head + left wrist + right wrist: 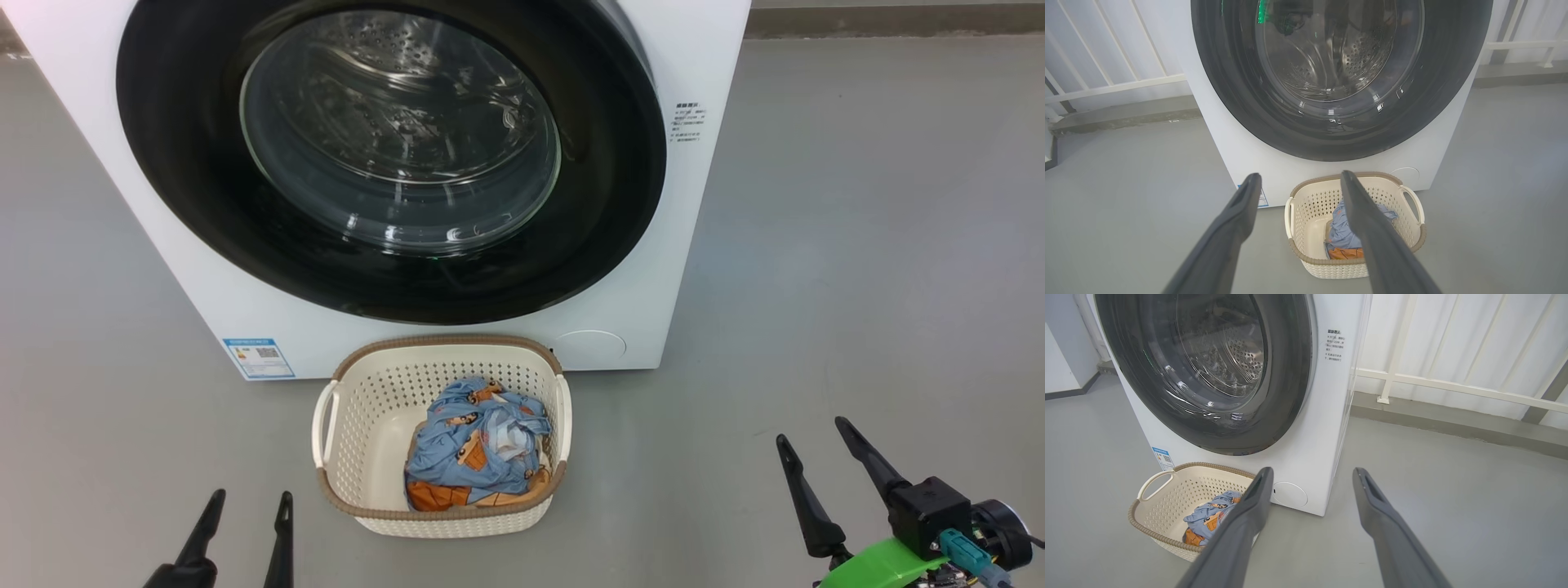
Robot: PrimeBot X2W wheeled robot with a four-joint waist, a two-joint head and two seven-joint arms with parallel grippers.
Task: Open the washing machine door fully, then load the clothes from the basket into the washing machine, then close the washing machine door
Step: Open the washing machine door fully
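Observation:
The white washing machine (122, 147) stands ahead with its round glossy black door (204, 204) lying flat against the front. Through the glass I see the steel drum. On the floor in front sits the cream basket (367, 400) holding the light blue and orange clothes (465, 445). My left gripper (250, 496) is open at the lower left, short of the basket. My right gripper (810, 430) is open at the lower right, off to the basket's right. The door (1229, 81), basket (1310, 204) and clothes (1341, 237) appear in the left wrist view beyond my left gripper (1300, 175); the right wrist view shows my right gripper (1312, 471), the door (1286, 375), basket (1163, 498) and clothes (1208, 516).
Grey floor (857, 286) spreads around the machine. A white railing (1453, 386) and low kerb run behind it. A blue label (258, 358) is stuck at the machine's lower front, and a round cover (591, 344) sits at its lower right.

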